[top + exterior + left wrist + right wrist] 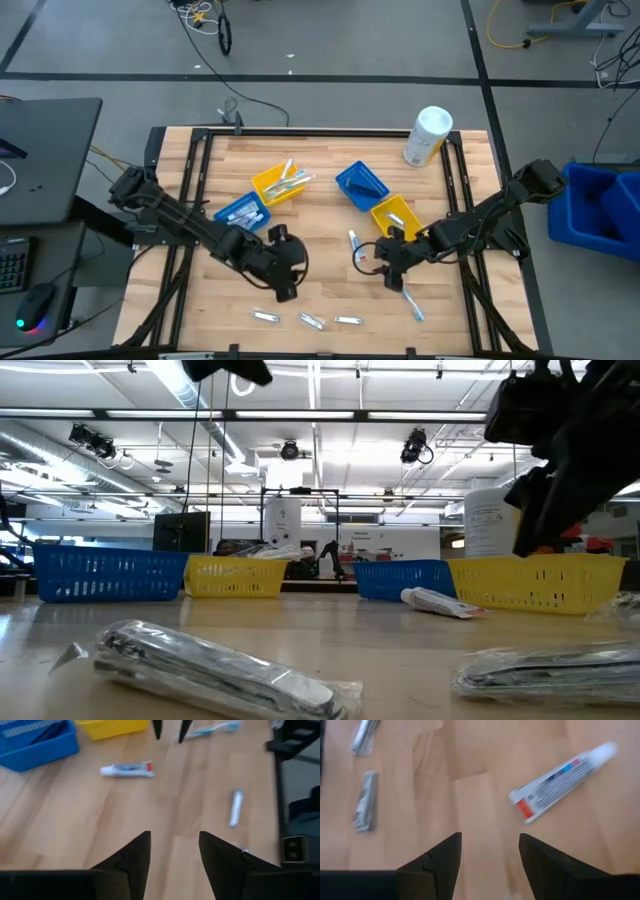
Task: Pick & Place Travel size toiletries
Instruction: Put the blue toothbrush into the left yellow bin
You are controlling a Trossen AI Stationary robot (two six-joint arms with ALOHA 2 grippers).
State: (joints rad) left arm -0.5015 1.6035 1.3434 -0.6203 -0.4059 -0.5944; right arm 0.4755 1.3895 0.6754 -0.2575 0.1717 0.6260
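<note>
A white toothpaste tube [354, 243] [562, 779] lies flat on the wood near the table's middle. A light-blue toothbrush [412, 303] lies nearer the near edge. Three silver wrapped packets [311, 321] lie in a row along the near edge, and two of them fill the low view's foreground [220, 672]. My right gripper [385, 272] [490, 836] is open and hovers just beside the tube, on its near side. My left gripper [283, 290] [174, 836] is open over bare wood above the packets. It faces the tube [127, 769] and one packet [235, 806].
A yellow bin [277, 185] holding toothbrushes, a blue bin [243, 212] holding items, a second blue bin [360, 185] and a second yellow bin [397, 217] stand mid-table. A large white container [428, 135] stands at the far right corner. Bare wood lies between the two grippers.
</note>
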